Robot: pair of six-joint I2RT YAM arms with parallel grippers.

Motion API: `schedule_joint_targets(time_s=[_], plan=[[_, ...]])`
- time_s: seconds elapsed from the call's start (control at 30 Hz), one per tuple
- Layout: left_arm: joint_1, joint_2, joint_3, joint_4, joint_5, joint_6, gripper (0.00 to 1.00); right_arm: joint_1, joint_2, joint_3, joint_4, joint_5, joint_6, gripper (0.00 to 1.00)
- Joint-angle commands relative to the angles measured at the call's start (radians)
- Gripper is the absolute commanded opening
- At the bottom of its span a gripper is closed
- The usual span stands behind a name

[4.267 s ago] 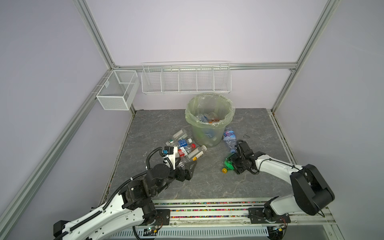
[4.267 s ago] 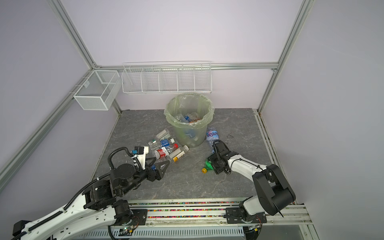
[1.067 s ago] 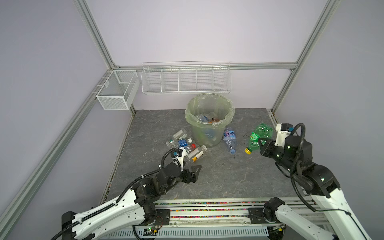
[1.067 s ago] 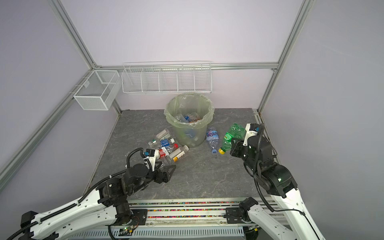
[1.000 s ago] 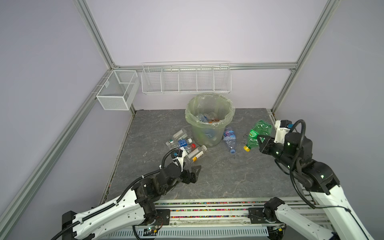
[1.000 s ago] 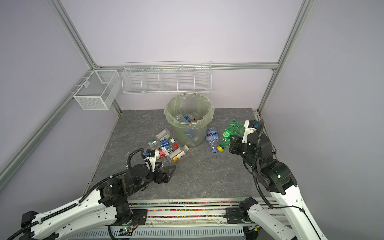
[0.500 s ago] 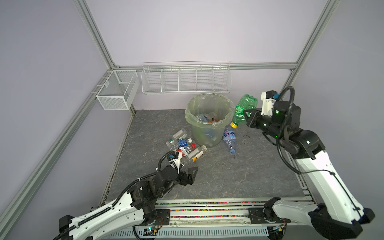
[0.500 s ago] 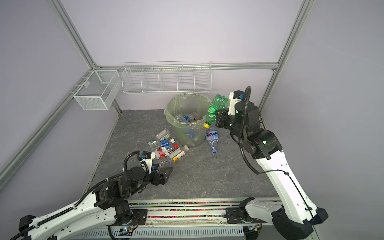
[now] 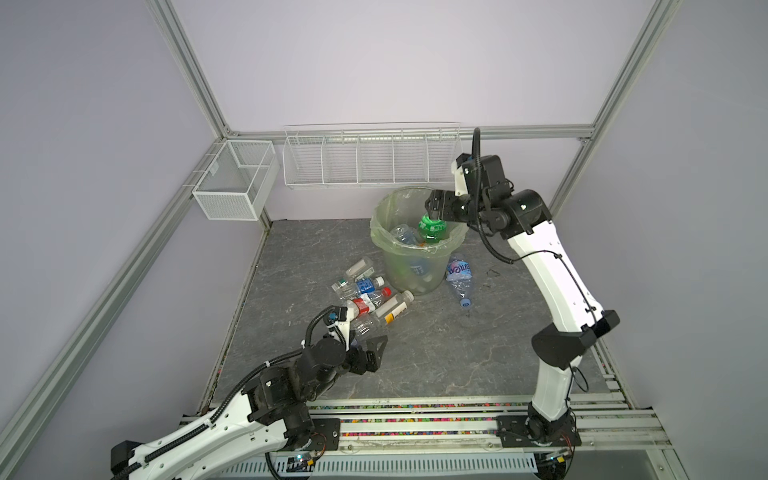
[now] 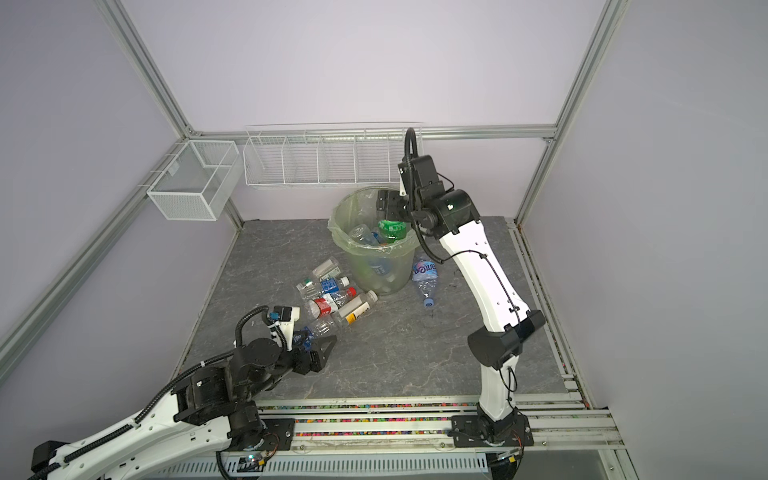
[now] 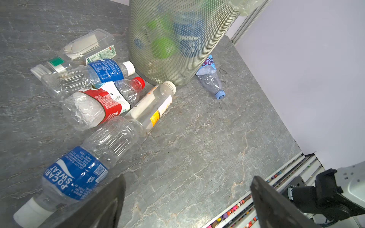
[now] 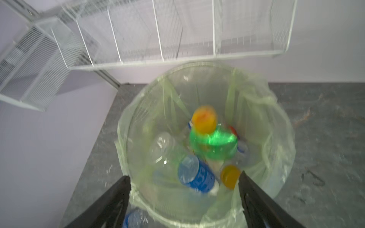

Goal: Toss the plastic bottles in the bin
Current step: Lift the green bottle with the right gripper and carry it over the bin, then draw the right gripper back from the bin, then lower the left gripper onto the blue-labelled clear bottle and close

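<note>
Right end effector hangs spread over the bin, green bottle loose inside; left end effector also spread.

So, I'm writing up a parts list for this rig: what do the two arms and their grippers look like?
The left arm and right arm have white links and black joints. A black cable loops above each wrist. The left gripper and right gripper have flat black tapering fingers.

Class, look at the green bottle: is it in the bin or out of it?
In. The green bottle is inside the rim of the bin, over other bottles, below the open right gripper, clear of its jaws.
</note>
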Motion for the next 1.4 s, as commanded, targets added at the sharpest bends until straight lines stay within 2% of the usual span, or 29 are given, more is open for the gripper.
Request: schedule_joint_targets(time_s=[0.0, 0.23, 0.5, 0.67, 0.83, 1.07, 1.2, 1.37], plan=[[-0.004, -0.002, 0.030, -0.035, -0.033, -0.007, 0.99, 0.007, -0.215, -0.205, 0.148, 0.053, -0.021, 0.88], [-0.004, 0.038, 0.045, -0.035, -0.036, 0.002, 0.99, 0.009, -0.381, -0.373, 0.175, 0.083, -0.026, 0.88], [0.017, 0.117, 0.087, -0.101, -0.080, -0.009, 1.00, 0.009, -0.596, -0.673, 0.224, 0.071, -0.026, 0.88], [0.165, 0.205, 0.123, -0.126, 0.055, 0.014, 1.00, 0.009, -0.726, -0.867, 0.247, 0.071, -0.011, 0.88], [0.274, 0.270, 0.125, -0.110, 0.114, 0.037, 1.00, 0.007, -0.814, -0.977, 0.236, 0.072, -0.004, 0.88], [0.458, 0.318, 0.044, -0.013, 0.211, 0.051, 1.00, 0.005, -0.904, -1.098, 0.228, 0.076, 0.010, 0.88], [0.515, 0.356, 0.009, 0.047, 0.260, 0.068, 1.00, 0.000, -0.937, -1.157, 0.226, 0.075, 0.023, 0.88], [0.525, 0.458, -0.018, 0.101, 0.290, 0.093, 1.00, -0.005, -0.974, -1.224, 0.229, 0.069, 0.043, 0.88]])
